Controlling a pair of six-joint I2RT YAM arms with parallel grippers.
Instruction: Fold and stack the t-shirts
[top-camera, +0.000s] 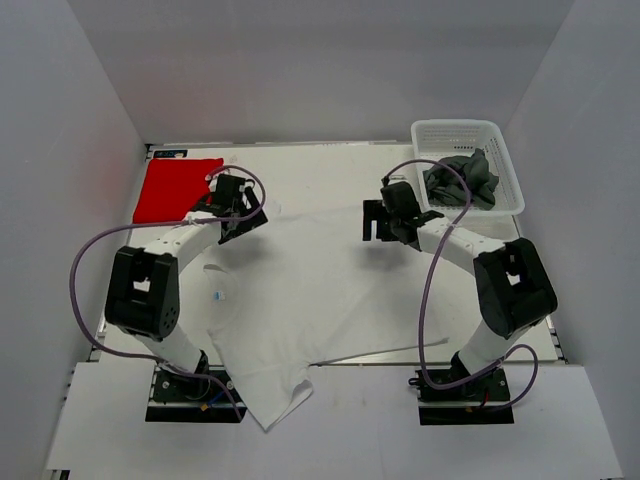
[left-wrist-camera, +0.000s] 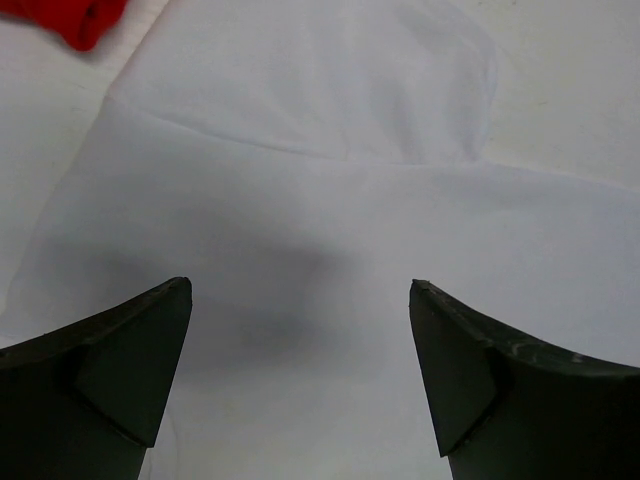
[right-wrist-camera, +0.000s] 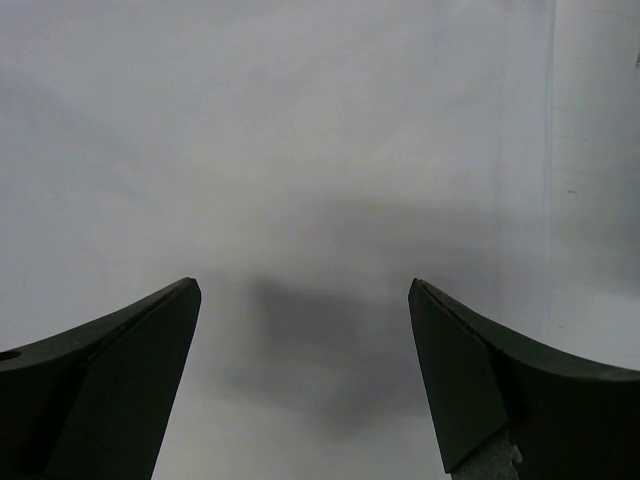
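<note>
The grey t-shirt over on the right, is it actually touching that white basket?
Touching. The top view shows the grey t-shirt lying bunched inside the white basket, resting on its floor and pressed against its walls.

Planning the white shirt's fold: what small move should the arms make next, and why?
Probably lower both and pinch the cloth near its far edge: the left gripper and right gripper hang open, holding nothing, over the white t-shirt, which lies spread out and unfolded.
</note>
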